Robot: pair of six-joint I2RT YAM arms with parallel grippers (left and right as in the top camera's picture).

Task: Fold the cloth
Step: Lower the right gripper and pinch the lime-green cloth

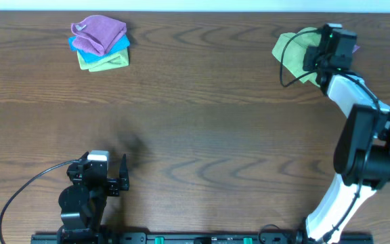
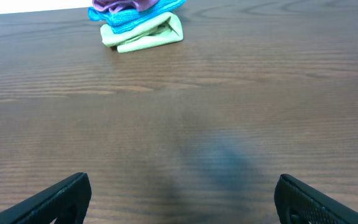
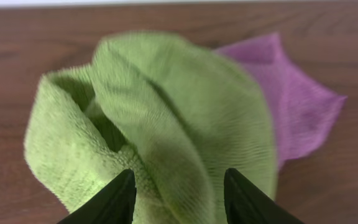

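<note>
The right pincer [image 3: 179,186], once it clamps on the bunched green cloth [image 3: 185,106] lying over a purple cloth [image 3: 297,106], should lift slowly so only green comes away; the left pincer [image 2: 182,186] gapes idle.

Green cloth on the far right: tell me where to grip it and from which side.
Pinch the raised middle fold of the green cloth, probably from above. It is bunched into a ridge thick enough to bite, and a purple cloth pokes out past its far edge, so a low sideways approach risks catching both.
</note>
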